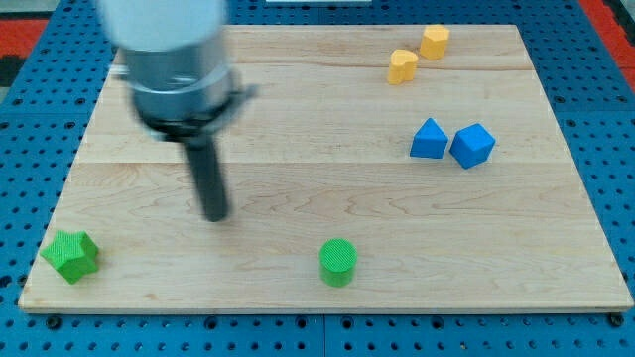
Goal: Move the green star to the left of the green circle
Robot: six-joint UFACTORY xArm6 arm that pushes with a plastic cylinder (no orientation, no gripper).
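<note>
The green star (70, 256) lies near the board's bottom left corner. The green circle (338, 262) stands near the bottom edge, about the middle of the view. My tip (215, 215) is moving over the board between them, up and to the right of the star and up and to the left of the circle, touching neither. The rod looks blurred.
Two blue blocks, a triangle-like one (429, 140) and a cube-like one (472, 146), sit side by side at the right. Two yellow blocks (402, 66) (434, 42) sit near the top right. The wooden board (298, 119) lies on a blue pegboard.
</note>
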